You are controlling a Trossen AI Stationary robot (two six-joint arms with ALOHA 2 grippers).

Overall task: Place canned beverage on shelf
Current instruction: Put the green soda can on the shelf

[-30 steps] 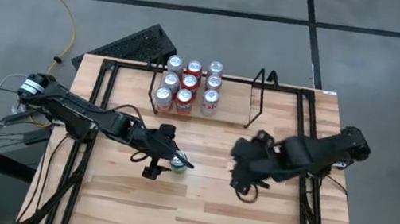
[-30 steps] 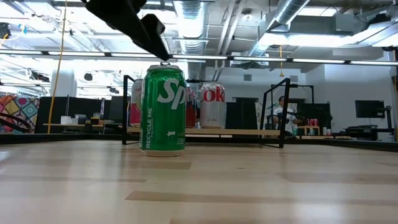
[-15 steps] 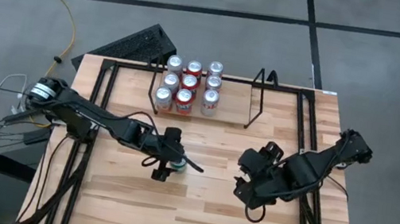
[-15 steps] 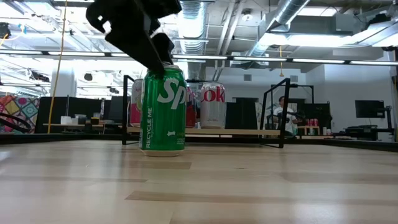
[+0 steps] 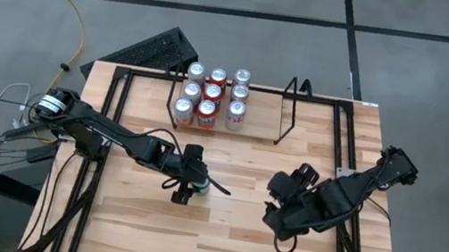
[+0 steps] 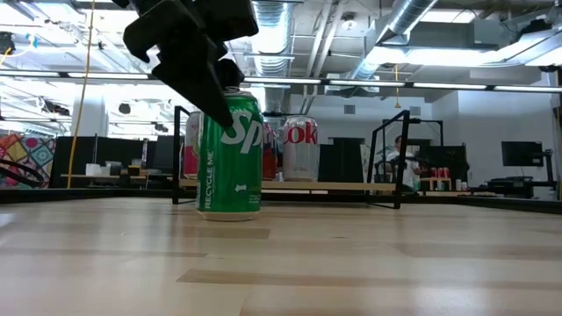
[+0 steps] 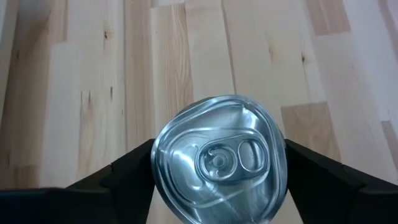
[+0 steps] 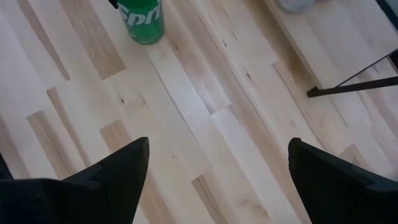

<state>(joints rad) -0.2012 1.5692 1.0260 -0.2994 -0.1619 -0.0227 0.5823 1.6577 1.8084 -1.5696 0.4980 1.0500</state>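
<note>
- Well in front of the shelf point(image 5: 233, 100), out on the bare wood of the table point(image 5: 136, 230), the green can point(image 6: 230, 154) stands upright on its base.
- Straight over the can hangs the left gripper point(image 7: 219, 163), one finger on each side of the silver lid; whether the fingers already press the wall I cannot tell.
- Judged by its look, the can is a thin aluminium cylinder: rigid if full, easily dented if squeezed hard, and smooth enough to slip.
- A hold across the upper wall just below the rim, fingers on opposite sides, seems safest.
- Six or more cans already fill one end of the shelf, so free floor lies toward its other looped end.
- Off to the right of the can, the right gripper point(image 8: 214, 180) waits with fingers spread wide over bare table.
</note>
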